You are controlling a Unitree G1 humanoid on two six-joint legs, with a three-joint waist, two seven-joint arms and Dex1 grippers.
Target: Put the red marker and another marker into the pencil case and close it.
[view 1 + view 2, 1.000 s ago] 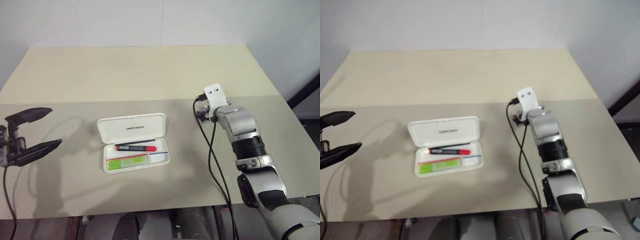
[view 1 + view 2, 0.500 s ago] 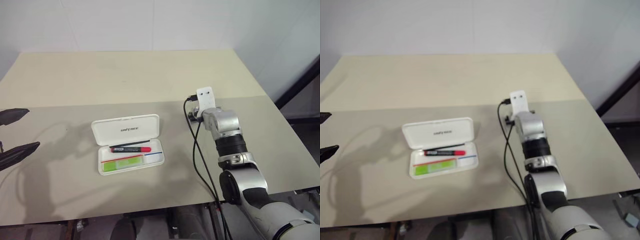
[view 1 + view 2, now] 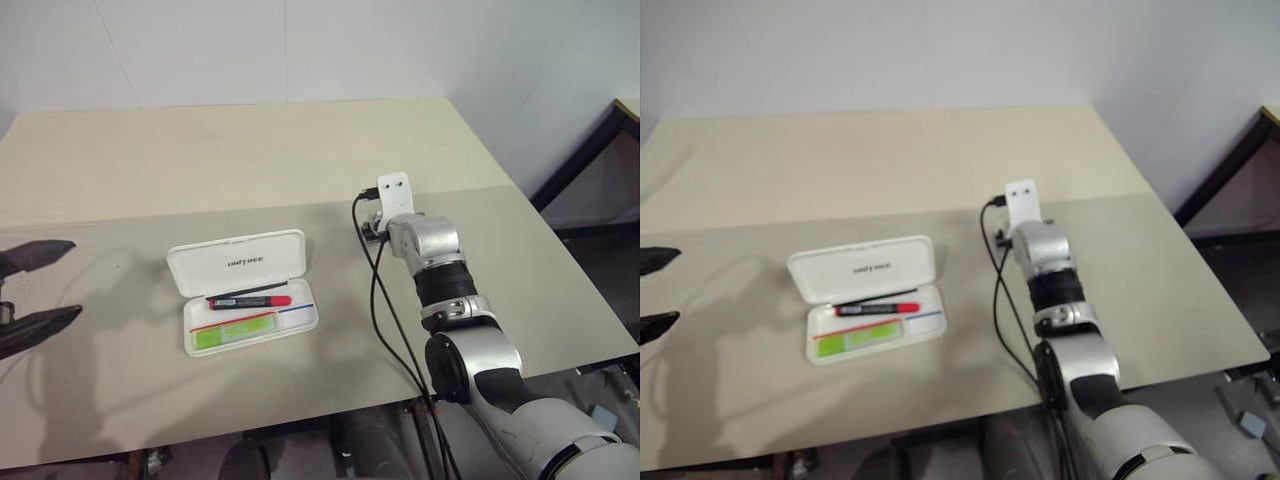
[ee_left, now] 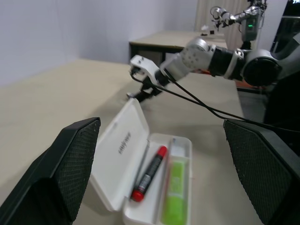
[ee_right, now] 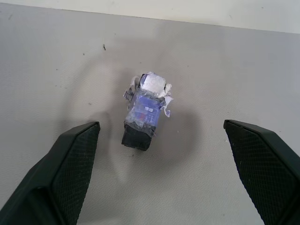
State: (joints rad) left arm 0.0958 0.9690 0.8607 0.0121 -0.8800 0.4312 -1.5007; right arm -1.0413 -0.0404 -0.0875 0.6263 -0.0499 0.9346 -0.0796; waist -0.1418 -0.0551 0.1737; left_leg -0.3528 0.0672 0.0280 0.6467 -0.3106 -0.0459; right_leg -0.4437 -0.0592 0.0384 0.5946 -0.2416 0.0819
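Both markers already lie in the open case (image 3: 245,290) mid-bench: the red marker (image 3: 250,300) above the green highlighter (image 3: 233,331). Only closing remains, I reckon. Left gripper (image 3: 28,298) and right gripper (image 5: 161,173) are both spread wide, empty. Better to push the lid (image 3: 238,262) from behind, gently, steadying the base.

The right hand (image 5: 159,173) has stayed about where it was near the pencil case (image 3: 243,290), so the stretch of counter (image 3: 250,150) between them is about as wide as a second ago. Its fingers (image 5: 70,159) now straddle a small taped block (image 5: 144,112). The whole head picture has slid sideways, which is camera movement.
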